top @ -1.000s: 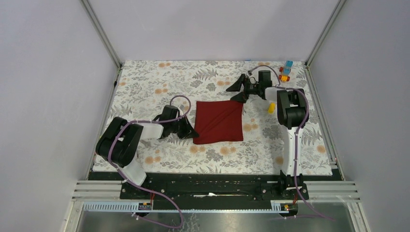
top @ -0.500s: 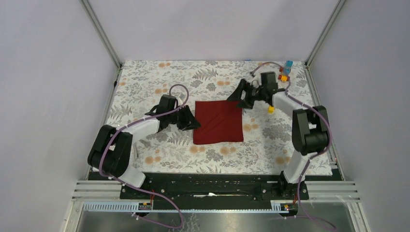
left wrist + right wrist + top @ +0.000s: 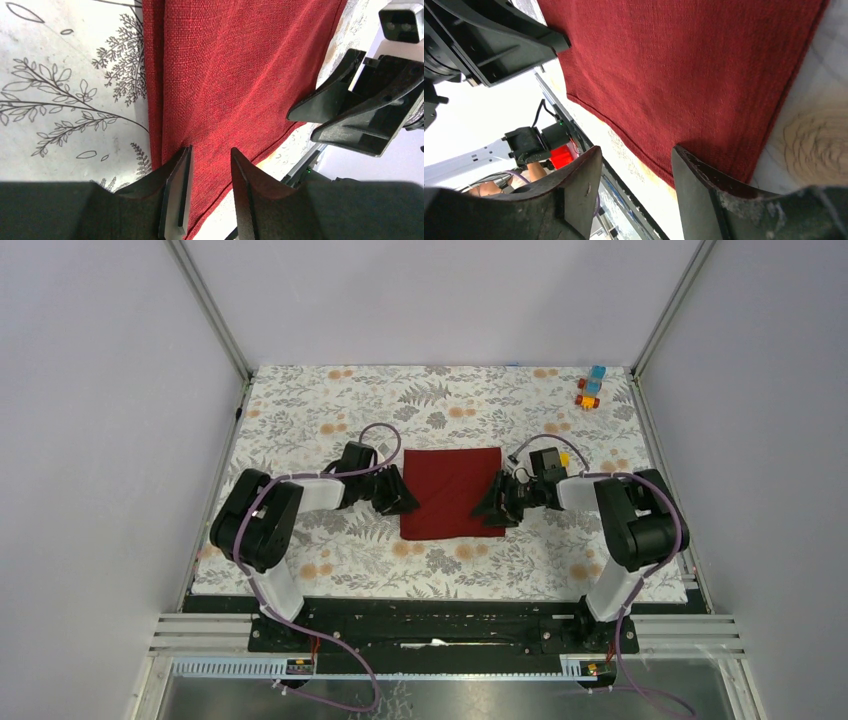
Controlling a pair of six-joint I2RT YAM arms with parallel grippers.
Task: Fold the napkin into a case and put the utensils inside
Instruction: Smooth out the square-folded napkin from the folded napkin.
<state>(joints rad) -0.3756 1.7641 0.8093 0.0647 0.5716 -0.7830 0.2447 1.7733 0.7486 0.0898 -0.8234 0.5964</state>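
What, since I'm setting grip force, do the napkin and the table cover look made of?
Napkin: woven cloth, matte dark red. The wrist views show a fine thread weave, soft ripples and a hemmed-looking edge.
Table cover: a smooth, flat white sheet printed with grey leaves and orange blossoms. It could be coated fabric, vinyl or paper; the look leaves that open.
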